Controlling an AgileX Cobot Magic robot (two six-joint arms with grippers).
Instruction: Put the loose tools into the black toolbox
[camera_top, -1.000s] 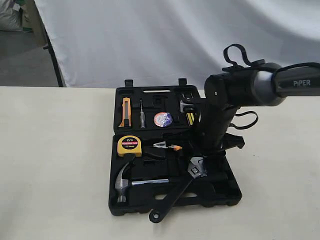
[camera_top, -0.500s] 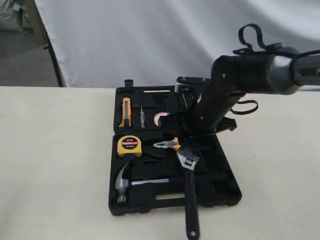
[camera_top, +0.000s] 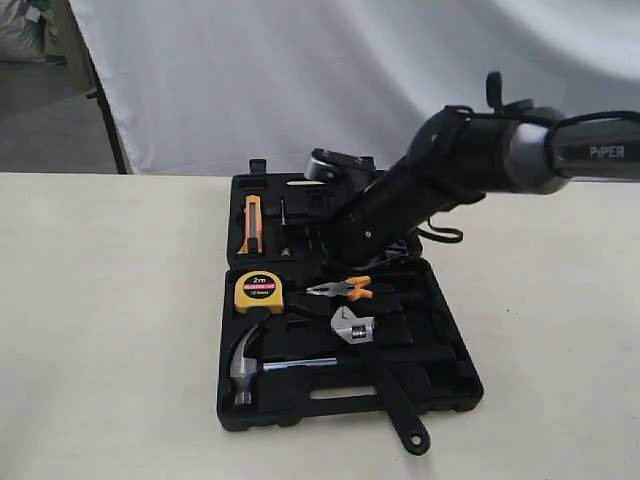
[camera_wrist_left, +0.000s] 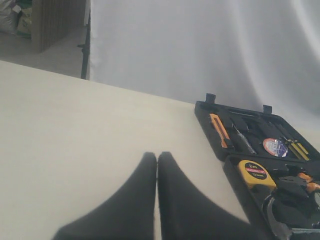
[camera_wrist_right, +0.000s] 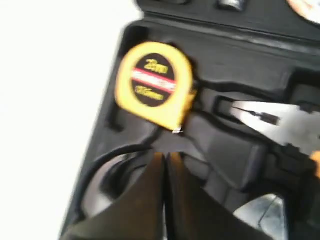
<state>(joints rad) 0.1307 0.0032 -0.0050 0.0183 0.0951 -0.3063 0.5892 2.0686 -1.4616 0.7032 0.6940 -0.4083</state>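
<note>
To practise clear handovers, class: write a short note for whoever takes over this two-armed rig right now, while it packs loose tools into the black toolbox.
Left hand: shut, empty, over the table, apart from the toolbox.
Right hand: shut, holding nothing, above the toolbox's lower half near the yellow tape measure.
Done: hammer lies in the lower half; tape roll sits in the upper half.
Left: wrench lies slantwise across the lower half, handle end overhanging the front rim; seat it.

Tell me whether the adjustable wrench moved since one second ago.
Yes. The adjustable wrench turned: its head slid left toward the tape measure, and its handle end swung right along the toolbox front edge.
</note>
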